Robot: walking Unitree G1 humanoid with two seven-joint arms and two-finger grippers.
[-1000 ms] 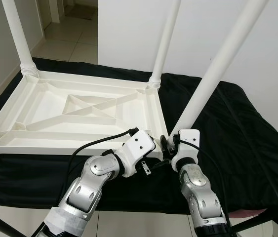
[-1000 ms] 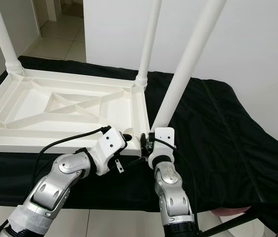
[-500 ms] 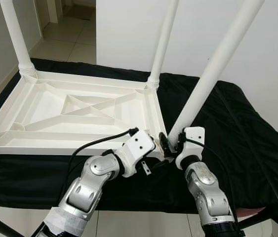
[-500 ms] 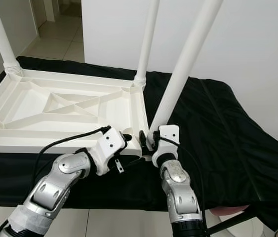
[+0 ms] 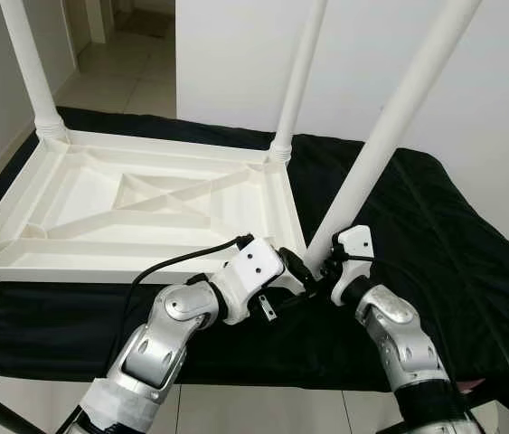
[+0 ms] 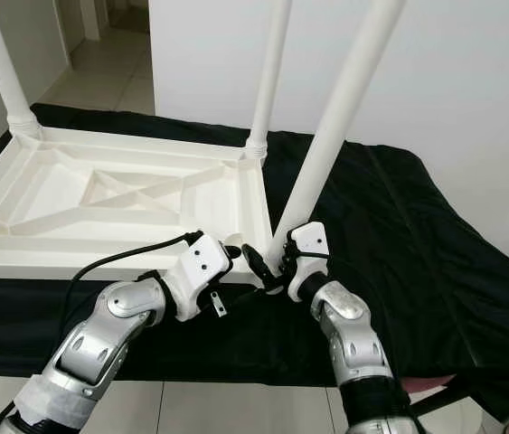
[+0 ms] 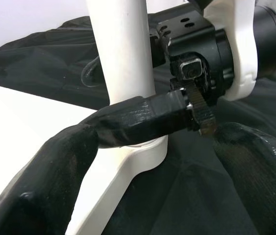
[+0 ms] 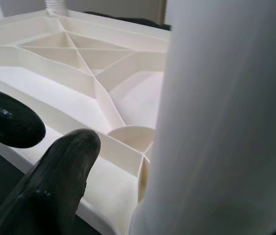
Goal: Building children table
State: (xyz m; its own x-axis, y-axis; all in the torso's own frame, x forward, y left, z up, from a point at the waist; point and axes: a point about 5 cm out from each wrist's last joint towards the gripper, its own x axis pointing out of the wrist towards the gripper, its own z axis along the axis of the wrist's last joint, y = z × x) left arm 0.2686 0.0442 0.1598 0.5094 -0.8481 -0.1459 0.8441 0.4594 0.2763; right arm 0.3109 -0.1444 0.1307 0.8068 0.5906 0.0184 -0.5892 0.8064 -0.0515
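Gripping table leg (image 5: 376, 154) base: right gripper (image 5: 313, 267) fingers (image 7: 142, 117); left gripper (image 5: 292, 282) alongside.

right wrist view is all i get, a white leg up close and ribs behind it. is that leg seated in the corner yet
Observer: It stands at the near right corner socket, but leaning right; the leg is not upright like the far one.
Operator: where's the left gripper
Observer: The left gripper is at that leg's base, its fingers open just short of it, one off to each side.
Operator: what's the table sitting on
Observer: The table lies upside down on a black cloth.
Operator: and my right gripper
Observer: The right gripper is at the base too, facing the left one.
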